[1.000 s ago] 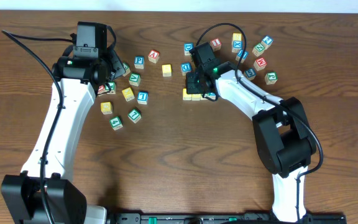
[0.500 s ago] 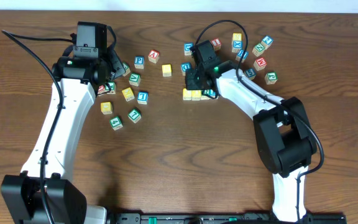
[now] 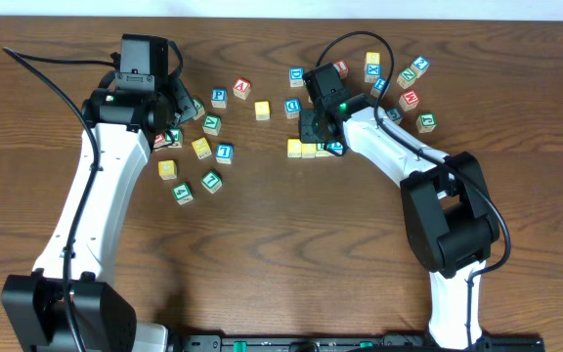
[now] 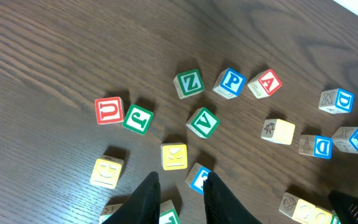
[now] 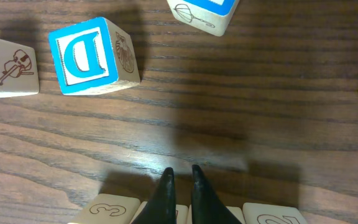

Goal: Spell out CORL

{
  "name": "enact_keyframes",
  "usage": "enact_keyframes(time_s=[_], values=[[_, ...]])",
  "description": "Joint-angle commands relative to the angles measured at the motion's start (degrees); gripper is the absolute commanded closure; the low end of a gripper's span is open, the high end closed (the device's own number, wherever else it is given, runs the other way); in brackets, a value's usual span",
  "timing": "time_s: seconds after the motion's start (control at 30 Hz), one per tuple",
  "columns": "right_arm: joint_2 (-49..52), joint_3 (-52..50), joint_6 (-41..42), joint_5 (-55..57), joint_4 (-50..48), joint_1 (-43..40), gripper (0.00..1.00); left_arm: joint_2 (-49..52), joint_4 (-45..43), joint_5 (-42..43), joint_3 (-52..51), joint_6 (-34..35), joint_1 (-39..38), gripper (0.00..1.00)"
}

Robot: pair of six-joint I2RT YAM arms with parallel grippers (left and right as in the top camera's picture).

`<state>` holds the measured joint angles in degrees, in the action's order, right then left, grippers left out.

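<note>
A short row of letter cubes lies at mid-table. Two yellow-topped cubes [image 3: 294,148] [image 3: 308,150] form its left part and a blue-lettered cube [image 3: 334,148] ends it on the right. The cube between them is mostly hidden under my right gripper [image 3: 313,129]. In the right wrist view that gripper [image 5: 180,175] is shut, its tips just above the row, empty. The row's pale side faces [image 5: 104,211] [image 5: 272,216] run along the bottom edge. My left gripper [image 4: 180,186] hovers open over loose cubes at the left, holding nothing.
Loose cubes lie around: a blue D [image 3: 291,108], a plain yellow one [image 3: 262,110], P [image 3: 219,96] and A [image 3: 241,89]. A cluster [image 3: 409,83] sits at the back right. Several more lie near the left arm, among them a yellow cube [image 3: 200,147] and a red U [image 4: 109,110].
My right gripper has shifted slightly to the right along the row, and the row's cubes look about as close together as before. The left arm has not moved.
</note>
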<state>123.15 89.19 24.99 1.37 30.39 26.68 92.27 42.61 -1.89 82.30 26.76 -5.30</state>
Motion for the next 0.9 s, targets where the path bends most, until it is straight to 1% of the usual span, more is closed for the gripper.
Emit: enact_keyframes(time_s=[0.0,0.13,0.87], values=[[-0.90,0.26,0.28,1.77,0.09,-0.24,0.97,0.24,0.00,-0.94,-0.46,0.04,0.13,0.75],[-0.90,0.26,0.26,1.75,0.24,-0.24,0.99,0.24,0.00,-0.94,-0.81,0.07,0.13,0.75],[-0.90,0.26,0.26,1.73,2.12,-0.24,0.99,0.33,-0.02,-0.94,-0.98,0.07,0.13,0.75]])
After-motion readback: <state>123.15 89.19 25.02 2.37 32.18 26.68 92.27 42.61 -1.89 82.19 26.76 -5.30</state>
